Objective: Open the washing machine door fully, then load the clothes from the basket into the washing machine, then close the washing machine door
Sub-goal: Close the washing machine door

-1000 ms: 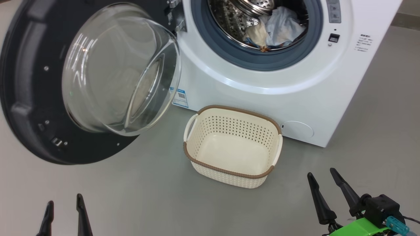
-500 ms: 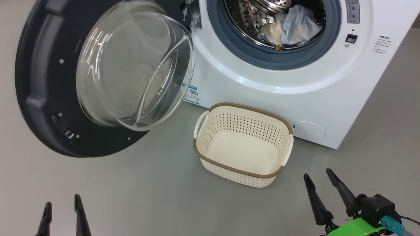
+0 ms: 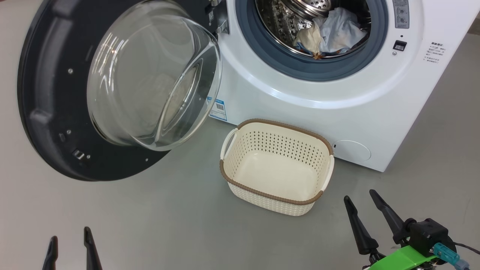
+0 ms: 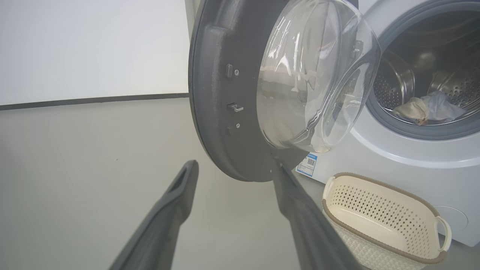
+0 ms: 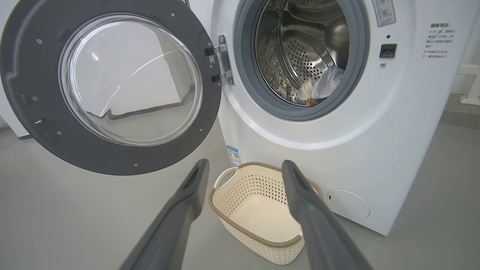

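Note:
The white washing machine (image 3: 318, 93) stands with its black washing machine door (image 3: 45, 112) swung wide to the left, its glass bowl (image 3: 150, 75) bulging forward. Inside the steel drum lie the clothes (image 3: 332, 32), a cream piece beside a pale blue-white one, also seen in the right wrist view (image 5: 318, 88) and the left wrist view (image 4: 427, 108). The cream basket (image 3: 275, 135) sits on the floor before the machine, with nothing in it. My left gripper (image 3: 69, 236) is open at the lower left. My right gripper (image 3: 360, 197) is open at the lower right, near the basket's right end.
Grey floor (image 3: 168, 217) lies open between the door and my grippers. A round filter cap (image 3: 351, 150) and a blue sticker (image 3: 217, 108) mark the machine's front. A white wall with a dark skirting (image 4: 93, 99) stands beyond the door.
The head camera has shifted, so the whole picture slid right. The left gripper sits slightly lower in view, and both grippers stay open. Door, basket and clothes keep their places.

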You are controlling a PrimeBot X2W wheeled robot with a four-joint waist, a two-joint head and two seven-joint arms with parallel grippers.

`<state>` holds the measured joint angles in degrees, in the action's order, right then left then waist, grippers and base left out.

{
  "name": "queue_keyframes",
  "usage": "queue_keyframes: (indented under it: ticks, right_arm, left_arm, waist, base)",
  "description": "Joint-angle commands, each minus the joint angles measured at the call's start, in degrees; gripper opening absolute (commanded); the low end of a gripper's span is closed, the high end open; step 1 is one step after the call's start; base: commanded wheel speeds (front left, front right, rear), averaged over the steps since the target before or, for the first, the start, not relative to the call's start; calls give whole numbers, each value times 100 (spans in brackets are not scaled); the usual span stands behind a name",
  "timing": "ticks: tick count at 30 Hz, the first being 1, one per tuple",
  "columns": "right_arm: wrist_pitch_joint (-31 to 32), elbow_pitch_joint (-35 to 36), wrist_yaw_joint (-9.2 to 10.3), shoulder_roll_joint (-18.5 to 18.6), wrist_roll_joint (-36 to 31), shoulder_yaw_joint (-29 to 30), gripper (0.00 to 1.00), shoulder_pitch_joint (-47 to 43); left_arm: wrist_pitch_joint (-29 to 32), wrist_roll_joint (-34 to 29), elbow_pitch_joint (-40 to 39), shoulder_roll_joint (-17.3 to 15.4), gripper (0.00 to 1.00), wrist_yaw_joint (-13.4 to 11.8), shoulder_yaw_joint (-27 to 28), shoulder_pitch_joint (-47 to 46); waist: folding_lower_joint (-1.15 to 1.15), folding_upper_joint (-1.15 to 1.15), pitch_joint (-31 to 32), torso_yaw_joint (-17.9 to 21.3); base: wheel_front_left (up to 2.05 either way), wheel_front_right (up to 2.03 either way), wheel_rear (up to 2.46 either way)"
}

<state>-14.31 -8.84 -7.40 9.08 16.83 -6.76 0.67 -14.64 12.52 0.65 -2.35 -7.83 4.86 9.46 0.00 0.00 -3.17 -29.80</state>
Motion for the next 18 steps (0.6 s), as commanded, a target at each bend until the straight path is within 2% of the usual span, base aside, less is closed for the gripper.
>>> queue_keyframes:
  ticks: [1,5,6,7,8,18]
  right_arm:
    - [-59,129,-9,69,44,-134,100,141]
    - [-60,127,-9,67,59,-112,100,126]
    - [-61,128,-9,62,59,-108,100,117]
    - [-61,129,-9,57,57,-102,100,110]
    - [-61,131,-9,53,56,-96,100,103]
    - [-63,147,-9,32,58,-43,100,50]
  left_arm:
    - [-36,11,-153,-53,100,-26,185,-83]
    - [-36,2,-148,-53,100,-9,176,-93]
    - [-36,13,-136,-53,94,6,172,-93]
    - [-36,27,-134,-53,20,24,172,-98]
    - [-36,62,-106,-53,0,70,155,-93]
    - [-36,509,-211,-53,0,317,305,-210]
  waist:
    - [0,0,2,2]
    - [0,0,13,12]
    - [0,0,17,14]
    - [0,0,20,16]
    - [0,0,21,19]
    - [0,0,13,19]
  base:
    - [0,0,0]
    - [0,0,0]
    - [0,0,0]
    - [0,0,0]
    - [0,0,0]
    - [0,0,0]
